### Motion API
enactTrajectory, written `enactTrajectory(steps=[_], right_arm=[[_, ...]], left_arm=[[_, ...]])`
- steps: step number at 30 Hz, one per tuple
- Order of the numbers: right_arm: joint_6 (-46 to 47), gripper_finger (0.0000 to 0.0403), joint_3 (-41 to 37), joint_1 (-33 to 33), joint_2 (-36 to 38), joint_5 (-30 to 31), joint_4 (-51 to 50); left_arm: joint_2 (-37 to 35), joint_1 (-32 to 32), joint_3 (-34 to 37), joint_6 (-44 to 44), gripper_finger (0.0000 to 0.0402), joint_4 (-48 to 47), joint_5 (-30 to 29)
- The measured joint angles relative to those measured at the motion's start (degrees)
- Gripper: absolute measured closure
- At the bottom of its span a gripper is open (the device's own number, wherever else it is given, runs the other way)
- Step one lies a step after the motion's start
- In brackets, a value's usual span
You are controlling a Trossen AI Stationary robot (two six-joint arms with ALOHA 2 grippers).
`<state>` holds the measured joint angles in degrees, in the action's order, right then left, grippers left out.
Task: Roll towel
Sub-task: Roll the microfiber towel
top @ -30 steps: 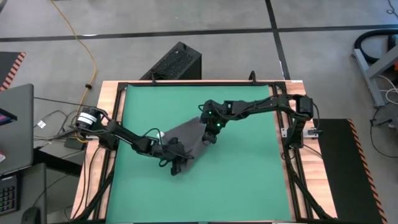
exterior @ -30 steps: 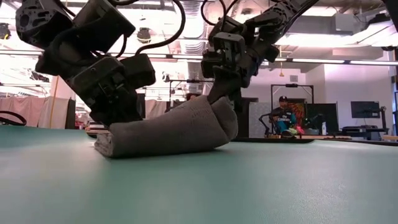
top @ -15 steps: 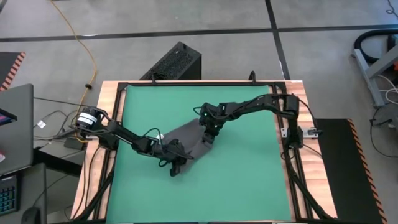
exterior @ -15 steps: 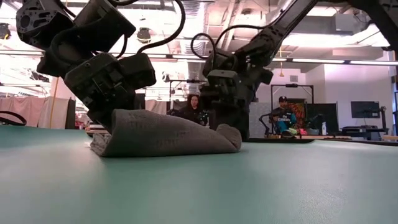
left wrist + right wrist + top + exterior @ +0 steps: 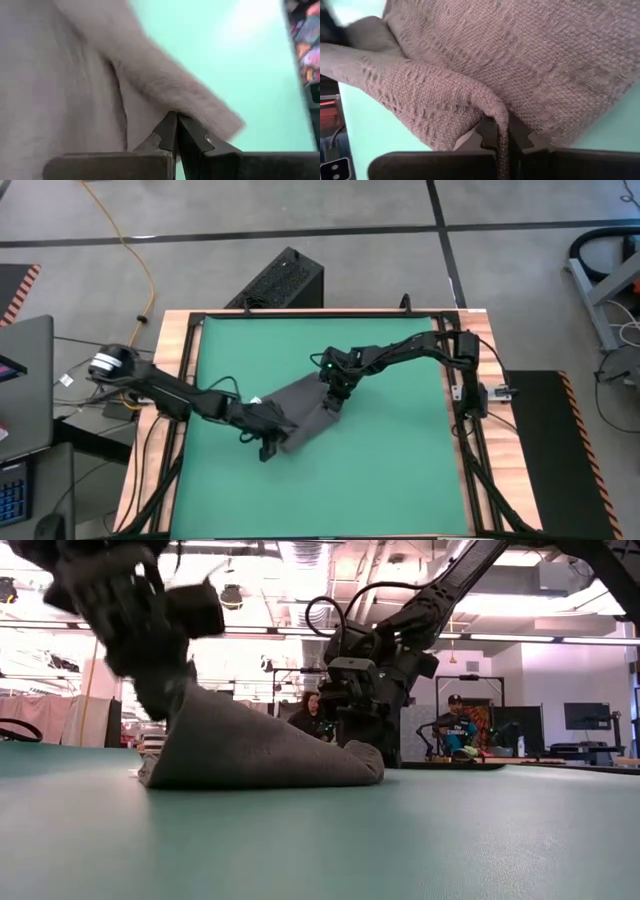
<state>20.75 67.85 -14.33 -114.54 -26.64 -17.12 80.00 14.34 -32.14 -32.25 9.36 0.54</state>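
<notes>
Towel (image 5: 255,745) now lifted higher at left fingers' (image 5: 170,690) pinched corner; right fingers (image 5: 501,142) clamped on other edge. Rolling barely begun.

A dark charcoal-grey towel (image 5: 304,410) is seen near the middle of the green mat, lying slantwise from near-left to far-right. It is partly folded over itself, not rolled tight. In the low view the towel (image 5: 255,745) is lifted into a peak at its left end and slopes down to a rounded fold at its right end, the bottom edge resting flat. A coarse knitted weave is shown up close in the right wrist view (image 5: 530,65), with one edge doubled over. A small white tag is glimpsed at the left edge.
</notes>
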Motion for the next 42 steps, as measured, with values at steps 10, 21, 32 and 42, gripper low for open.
enactTrajectory(steps=[10, 21, 32, 42], right_arm=[[-0.2, 0.0382, -0.2, 0.6, -0.1, 1.4, 1.9], [-1.3, 0.0382, -0.1, 0.6, -0.2, 4.5, 3.5], [-1.7, 0.0382, -0.2, 0.6, -0.2, 4.7, 4.0], [-1.7, 0.0382, -0.1, 1.0, -0.2, 5.0, 4.1]], left_arm=[[-9.2, 0.6, -5.6, 6.6, 0.0401, -5.1, -11.4], [6.6, 1.7, -19.1, 16.8, 0.0401, -18.8, -8.0], [10.4, 2.1, -17.9, 11.4, 0.0401, -22.4, -20.0], [10.4, 3.5, -7.2, -0.6, 0.0401, -14.0, -22.0]])
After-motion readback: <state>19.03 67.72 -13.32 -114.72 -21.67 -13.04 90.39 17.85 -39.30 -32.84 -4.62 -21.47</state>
